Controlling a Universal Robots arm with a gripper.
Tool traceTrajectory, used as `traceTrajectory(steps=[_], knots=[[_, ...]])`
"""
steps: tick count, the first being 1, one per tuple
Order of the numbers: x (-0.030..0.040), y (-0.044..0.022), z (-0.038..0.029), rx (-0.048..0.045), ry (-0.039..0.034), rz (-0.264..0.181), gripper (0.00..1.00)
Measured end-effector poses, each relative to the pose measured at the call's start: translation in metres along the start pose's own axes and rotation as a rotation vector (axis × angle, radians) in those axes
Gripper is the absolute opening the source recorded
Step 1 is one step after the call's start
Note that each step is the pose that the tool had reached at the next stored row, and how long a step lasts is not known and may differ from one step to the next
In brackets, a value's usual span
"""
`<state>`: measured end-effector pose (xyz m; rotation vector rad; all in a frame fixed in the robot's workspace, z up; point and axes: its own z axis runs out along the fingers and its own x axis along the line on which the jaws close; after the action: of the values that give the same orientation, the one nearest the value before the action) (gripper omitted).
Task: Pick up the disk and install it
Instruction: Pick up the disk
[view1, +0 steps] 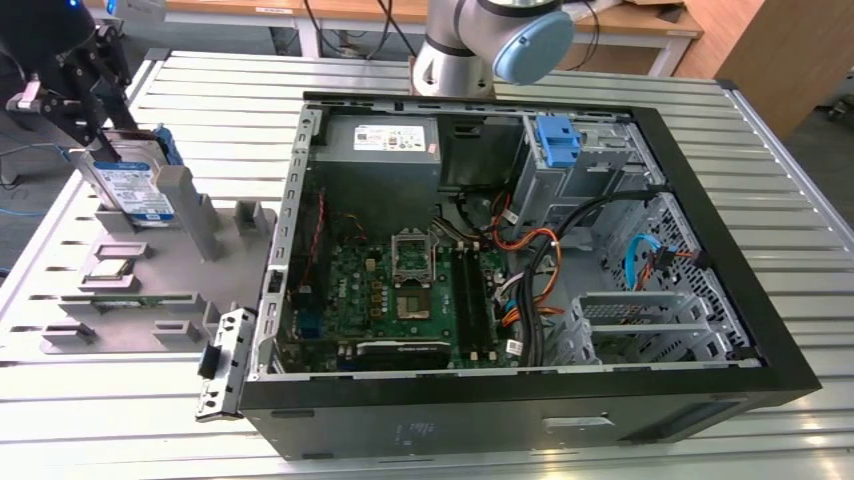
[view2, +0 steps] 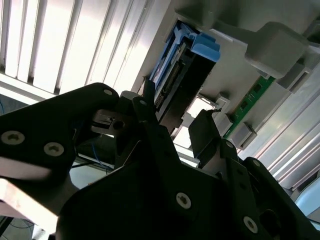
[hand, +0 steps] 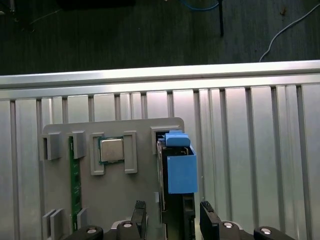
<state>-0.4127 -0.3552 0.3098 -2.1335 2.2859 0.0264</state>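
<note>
Currently the claw (hand: 173, 220) is spread, one finger on each side of the disk (hand: 180, 170). The disk stands on edge in a grey holder (hand: 115, 200), at the holder corner closest to the bench (hand: 250, 160) edge.

First wrist view looks straight down. The fingers (hand: 140, 216) sit just off the disk's flanks w/ slim gaps showing, so no pinch yet. It also shows a processor chip (hand: 111, 149) and a green memory stick (hand: 75, 175) slotted in the holder beside the disk.

Second wrist view looks along the claw from behind. The disk's connector end and blue carrier sit btwn the two black fingers. Can't judge contact from that angle.

Exterior view adds the wider layout:
- The holder is near the bench edge on the exterior view's left, w/ the claw right over the disk's top edge.
- An open PC case (view1: 534, 420) sits mid-bench, just beside the holder.
- Inside the case is a bare blue bracket (view1: 557, 140), near a grey power supply (view1: 380, 140).
- The arm base (view1: 454, 60) stands just beyond the case's power-supply end.
</note>
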Motion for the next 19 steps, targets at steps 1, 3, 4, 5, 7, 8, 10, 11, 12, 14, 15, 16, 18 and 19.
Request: traceTrajectory(steps=[1,3,4,5,7,8,10,11,12,14,15,16,18,19], knots=[[0.0,0.0,0.0,0.0,0.0001,0.0,0.55],[0.0,0.0,0.0001,0.0,0.0,0.0,0.55],[0.0,0.0,0.0002,0.0,0.0,0.0,0.55],[-0.0001,-0.0001,0.0004,-0.0007,0.0,0.0,0.55],[-0.0001,-0.0001,0.0007,-0.0085,0.0005,0.0,0.55],[-0.0001,0.0,0.0007,-0.009,0.0005,0.0,0.55],[0.0,-0.0001,0.0005,-0.0099,0.0007,0.0,0.55],[0.0,-0.0001,0.0006,-0.01,0.0007,0.0,0.55],[-0.0001,-0.0002,0.001,-0.0099,0.0006,0.0,0.55],[0.0,-0.0002,0.0024,-0.0098,0.0005,0.0,0.55],[0.0,-0.0001,0.0034,-0.0098,0.0005,0.0,0.55],[0.0,-0.0002,0.0044,-0.0098,0.0005,0.0,0.55],[0.0001,-0.0002,0.0056,-0.0099,0.0006,0.0,0.55],[0.0001,-0.0002,0.0059,-0.0099,0.0007,0.0,0.55]])
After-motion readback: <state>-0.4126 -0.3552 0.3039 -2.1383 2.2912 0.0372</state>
